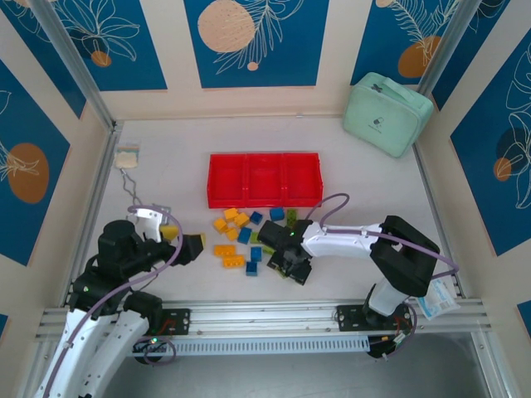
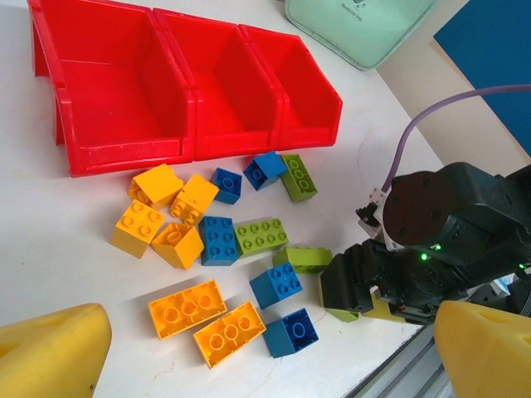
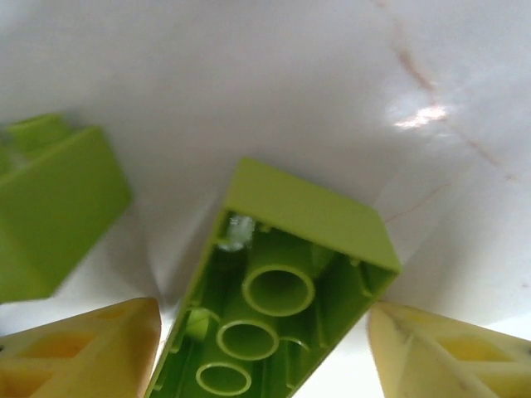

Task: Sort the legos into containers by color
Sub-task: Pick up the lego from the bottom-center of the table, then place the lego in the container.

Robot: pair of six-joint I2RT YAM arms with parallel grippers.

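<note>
The red tray [image 1: 264, 199] holds three joined containers, and nothing shows inside them in the left wrist view [image 2: 192, 124]. The legos [image 1: 236, 236] lie scattered in front of it: yellow-orange [image 2: 187, 307], blue [image 2: 276, 284] and light green [image 2: 261, 235]. My right gripper [image 1: 286, 264] is down at the right end of the pile. An upturned light green brick [image 3: 307, 207] lies between its fingers [image 3: 265, 332], with a narrow gap at the right finger. A second green brick [image 3: 50, 207] lies just left. My left gripper [image 1: 184, 240] hovers open left of the pile [image 2: 270, 319], holding nothing.
A mint-green zippered case [image 1: 387, 112] stands at the back right, close behind the tray's right end [image 2: 357, 25]. A small beige item [image 1: 127, 156] lies at the back left. The metal rail [image 1: 265, 313] runs along the table's near edge.
</note>
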